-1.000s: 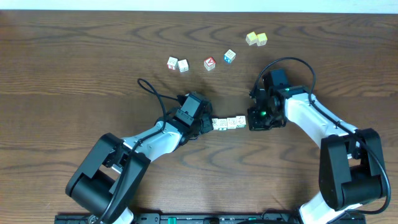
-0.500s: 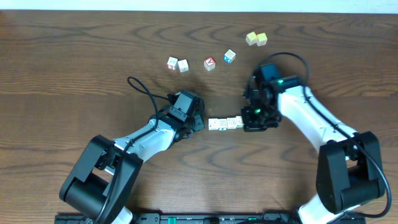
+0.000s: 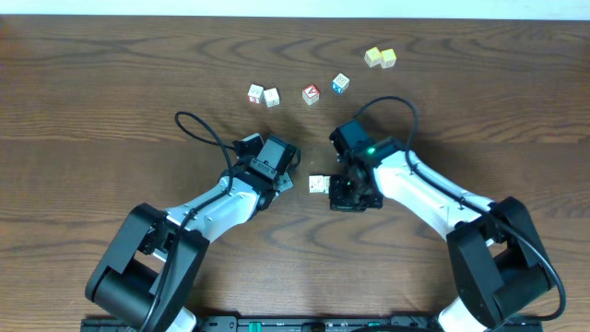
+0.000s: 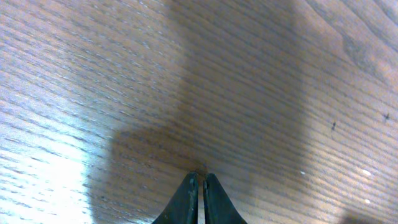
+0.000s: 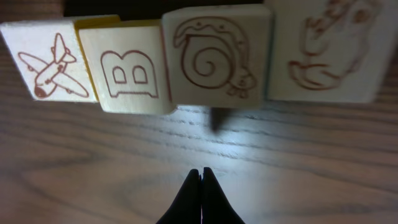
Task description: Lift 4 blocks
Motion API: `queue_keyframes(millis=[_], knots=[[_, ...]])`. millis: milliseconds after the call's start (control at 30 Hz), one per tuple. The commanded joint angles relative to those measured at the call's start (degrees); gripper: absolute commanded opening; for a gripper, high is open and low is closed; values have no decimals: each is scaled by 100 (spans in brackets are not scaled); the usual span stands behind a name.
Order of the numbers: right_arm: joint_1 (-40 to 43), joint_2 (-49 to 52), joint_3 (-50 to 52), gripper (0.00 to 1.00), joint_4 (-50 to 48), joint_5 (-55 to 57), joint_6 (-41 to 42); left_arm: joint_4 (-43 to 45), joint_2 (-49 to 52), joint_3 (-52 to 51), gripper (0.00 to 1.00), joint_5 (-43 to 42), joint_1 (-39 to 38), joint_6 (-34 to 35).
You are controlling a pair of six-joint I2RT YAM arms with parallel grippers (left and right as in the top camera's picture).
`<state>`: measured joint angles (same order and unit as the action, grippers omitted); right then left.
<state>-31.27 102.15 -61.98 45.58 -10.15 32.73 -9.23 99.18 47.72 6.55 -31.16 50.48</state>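
Tabletop (image 3: 101,148): dark brown wood with strong grain; pale strip along far edge.

Left arm (image 3: 226,198): in from near left. Left jaws: together, tips touching, nothing between. Only bare wood ahead in own wrist view. Near the row's left end, apart from it.

Right arm (image 3: 415,184): in from near right, head over the row. Right jaws: together, empty, tips aimed at the row's middle and stopping just short of it.

Blocks (image 3: 319,183): four, mid-tabletop, side by side in one row, neighbours touching or nearly so. From above, only one end cube showing, the rest hidden under the right arm's head. In right wrist view, left to right: plane (image 5: 46,65), letter B (image 5: 130,74), snail (image 5: 214,56), blurred animal (image 5: 323,53).

Handling, by judgement: light, rigid, square-edged, not fragile. Smooth printed faces, probably slick. Row likely to buckle or shed a middle cube under uneven pressure. Best hold: flat outer faces of the two end cubes, one pair of jaws per end, pressed inward along the row and kept level.

Farther back, not wanted: white pair (image 3: 263,95) with pink-red edges, red cube (image 3: 311,94), blue cube (image 3: 340,84). Farthest: yellow pair (image 3: 380,57).
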Motion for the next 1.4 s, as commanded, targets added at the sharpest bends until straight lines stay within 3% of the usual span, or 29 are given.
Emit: queue_keyframes(millis=[0,300,1367], knots=[[-111,-90,181,1,-190,404,393,-146,111,-61,9,273,61,155],[-142,-90,254,1,-343,951,404,-144,111,-61,10,273,61,155],[-184,-87,402,1,-1003,1032,188,-144,111,-63,11,271,61,155]])
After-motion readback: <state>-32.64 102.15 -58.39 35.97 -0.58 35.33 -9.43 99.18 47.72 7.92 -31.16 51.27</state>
